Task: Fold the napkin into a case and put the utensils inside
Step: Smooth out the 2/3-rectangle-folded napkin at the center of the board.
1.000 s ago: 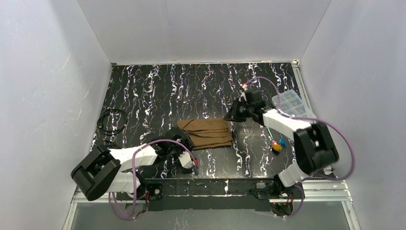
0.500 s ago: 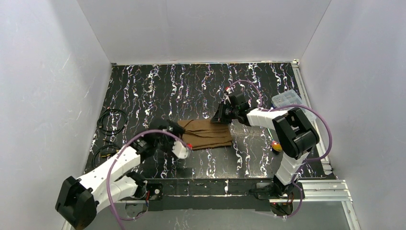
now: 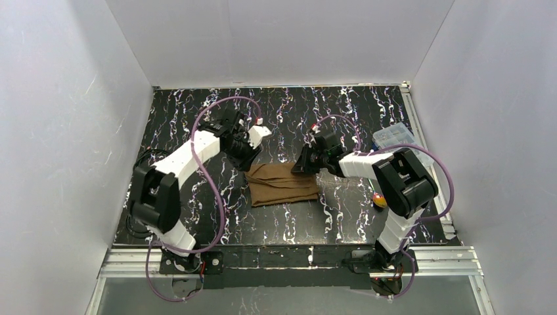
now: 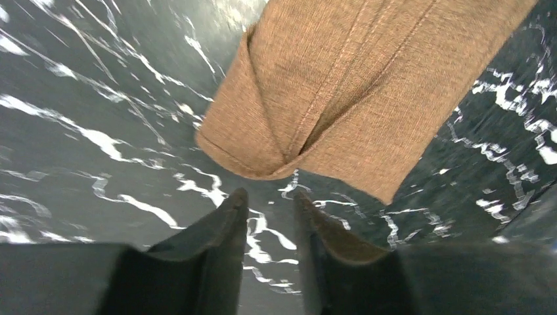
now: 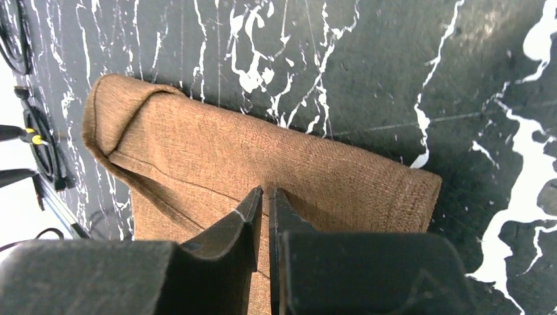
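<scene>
A folded brown napkin [image 3: 284, 185] is seen from overhead near the middle of a black, white-veined table [image 3: 190, 115]. It is laid flat as a layered oblong, its long side running from 9 to 3 o'clock. The left gripper [image 3: 252, 156] is held at the napkin's 10 o'clock corner, just short of the cloth. In the wrist view its jaws are parted narrowly, nothing is held between them, and the tabletop is seen through the gap. The right gripper [image 3: 301, 164] is set at the napkin's 1 o'clock edge, its fingers drawn almost together over the cloth with only a thin slit left. Whether a layer is pinched cannot be told. The utensils [image 3: 379, 200] are glimpsed as a small red and yellow spot at 3 o'clock of the napkin, well apart from it and partly hidden behind the right arm. A clear plastic box [image 3: 396, 139] is placed at 2 o'clock.
</scene>
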Robot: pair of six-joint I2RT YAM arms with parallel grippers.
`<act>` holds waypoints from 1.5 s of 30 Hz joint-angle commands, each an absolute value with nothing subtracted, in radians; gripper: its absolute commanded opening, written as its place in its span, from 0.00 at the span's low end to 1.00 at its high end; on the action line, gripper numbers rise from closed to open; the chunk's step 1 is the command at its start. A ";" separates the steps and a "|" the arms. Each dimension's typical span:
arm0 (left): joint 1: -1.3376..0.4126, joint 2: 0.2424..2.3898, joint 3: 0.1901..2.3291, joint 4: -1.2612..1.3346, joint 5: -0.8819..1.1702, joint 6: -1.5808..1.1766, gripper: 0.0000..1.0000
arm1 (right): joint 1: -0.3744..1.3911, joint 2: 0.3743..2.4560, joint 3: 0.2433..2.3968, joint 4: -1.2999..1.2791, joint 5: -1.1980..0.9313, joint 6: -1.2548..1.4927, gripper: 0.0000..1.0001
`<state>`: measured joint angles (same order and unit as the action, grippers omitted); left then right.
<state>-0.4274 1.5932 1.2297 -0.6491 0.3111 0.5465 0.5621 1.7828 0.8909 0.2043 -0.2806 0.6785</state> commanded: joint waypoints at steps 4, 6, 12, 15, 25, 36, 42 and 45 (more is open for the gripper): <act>-0.351 1.690 1.293 -0.784 0.367 0.161 0.25 | 0.604 1.717 0.841 0.285 -0.232 0.708 0.17; -0.332 1.703 1.286 -0.795 0.422 0.124 0.25 | 0.616 1.718 0.841 0.286 -0.233 0.710 0.17; -0.267 1.747 1.269 -0.795 0.589 0.040 0.29 | 0.639 1.694 0.833 0.279 -0.208 0.714 0.16; -0.245 1.758 1.259 -0.779 0.601 0.016 0.31 | 0.653 1.654 0.821 0.293 -0.215 0.722 0.16; -0.232 1.773 1.220 -0.687 0.528 -0.059 0.48 | 0.803 1.645 0.737 0.514 -0.274 0.781 0.16; -0.231 1.815 1.212 -0.604 0.533 -0.076 0.31 | 0.855 1.759 0.697 0.649 -0.301 0.835 0.14; -0.232 1.813 1.202 -0.591 0.565 -0.060 0.19 | 0.861 1.784 0.680 0.674 -0.299 0.844 0.14; -0.232 1.812 1.197 -0.590 0.581 -0.051 0.18 | 0.866 1.792 0.675 0.675 -0.296 0.844 0.13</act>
<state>-0.2363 1.8275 1.2160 -0.5877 0.5346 -0.0685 0.8547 1.7794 0.6888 0.6083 -0.2943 0.8391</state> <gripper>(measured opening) 0.185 0.140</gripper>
